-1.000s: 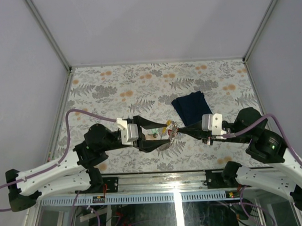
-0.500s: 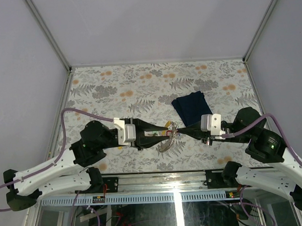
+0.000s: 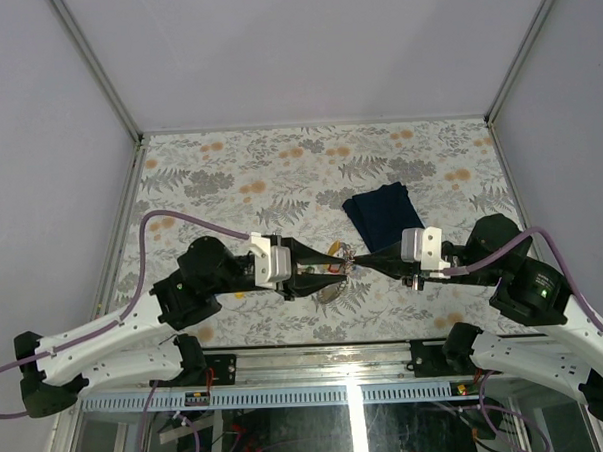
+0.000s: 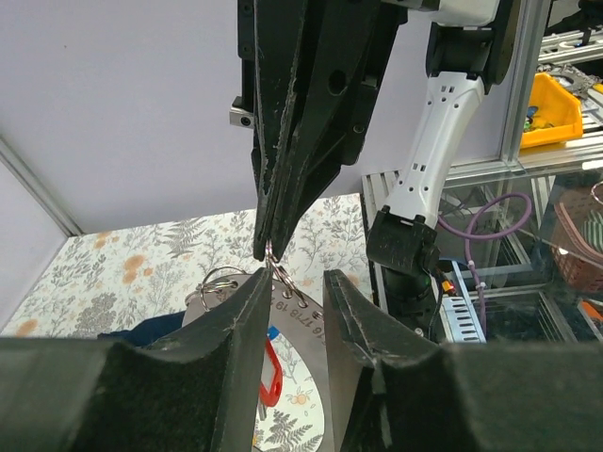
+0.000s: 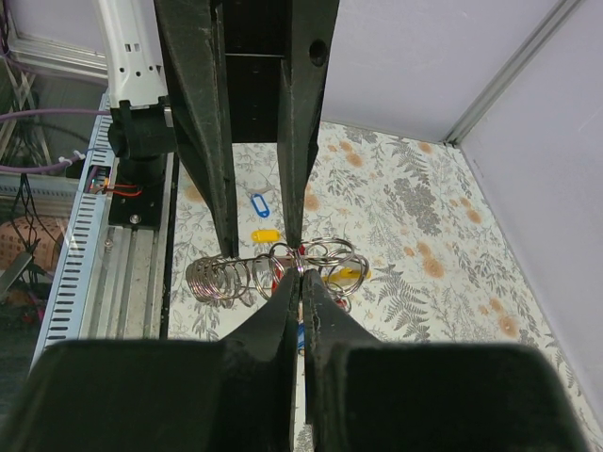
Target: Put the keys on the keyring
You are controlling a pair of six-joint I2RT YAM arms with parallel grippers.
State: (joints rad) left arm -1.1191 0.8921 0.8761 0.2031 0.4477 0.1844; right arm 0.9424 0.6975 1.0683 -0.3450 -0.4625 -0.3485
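1. Just on the arms' side of the navy cloth, above the table, both pincers meet tip to tip.
2. Closed tight, the right pincer pinches a thin loop of the keyring.
3. Jaws partly apart, the left pincer straddles that loop; whether it grips cannot be told.
4. Farther from the cloth, blue- and yellow-tagged keys lie on the table.

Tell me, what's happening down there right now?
Right hand pinched shut on keyring loop. Left hand straddling it, grip unclear. Blue tag, yellow tag lying on table. Nothing blocking.
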